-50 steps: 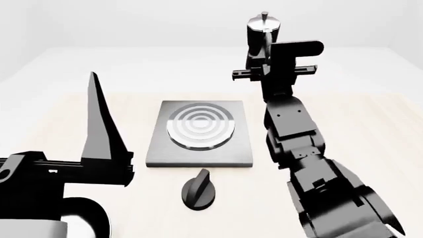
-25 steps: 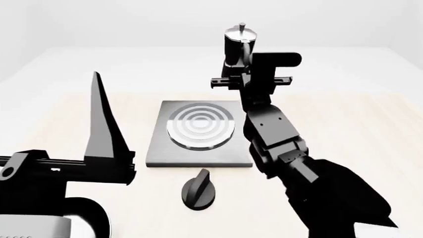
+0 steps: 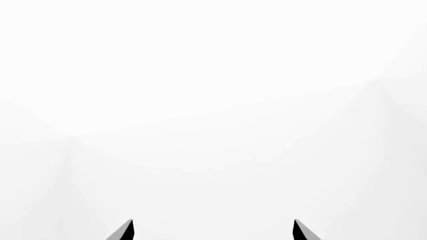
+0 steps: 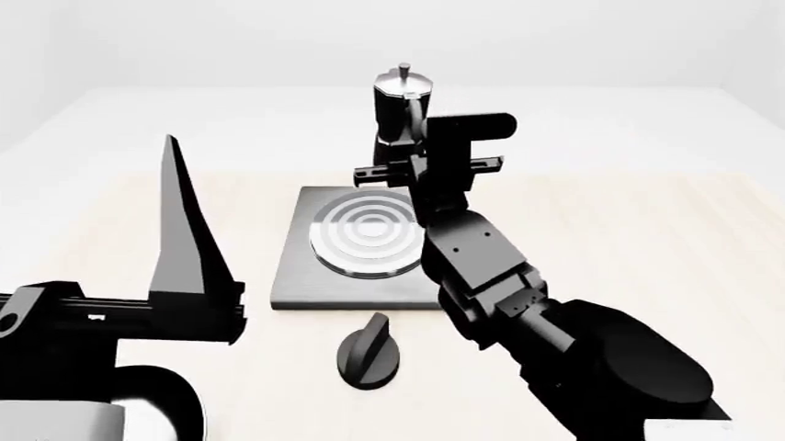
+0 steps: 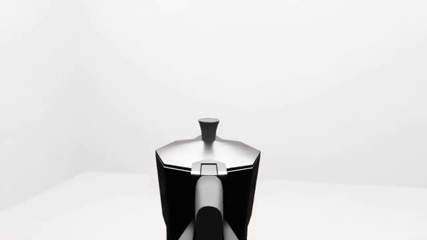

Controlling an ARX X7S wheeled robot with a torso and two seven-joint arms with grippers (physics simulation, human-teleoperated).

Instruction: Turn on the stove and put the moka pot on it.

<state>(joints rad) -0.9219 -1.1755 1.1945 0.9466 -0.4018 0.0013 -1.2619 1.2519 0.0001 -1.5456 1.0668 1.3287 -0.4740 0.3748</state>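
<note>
1. Although the left wrist view shows only blank white space, the left end effector (image 3: 212, 231) has its 2 fingertips (image 3: 127, 231) spread apart on nothing, so it plays no part now.
2. In the head view, the right end effector (image 4: 411, 163) carries the moka pot (image 4: 400, 108) in the air, upright, above the far edge of the stove (image 4: 294, 280); the placing looks nearly due. The knob (image 4: 367, 354) sits untouched on the bench (image 4: 638, 230); whether the burner is on cannot be told.
3. The right wrist view shows the pot's handle (image 5: 209, 197) running down toward the camera, seemingly clamped there.
</note>
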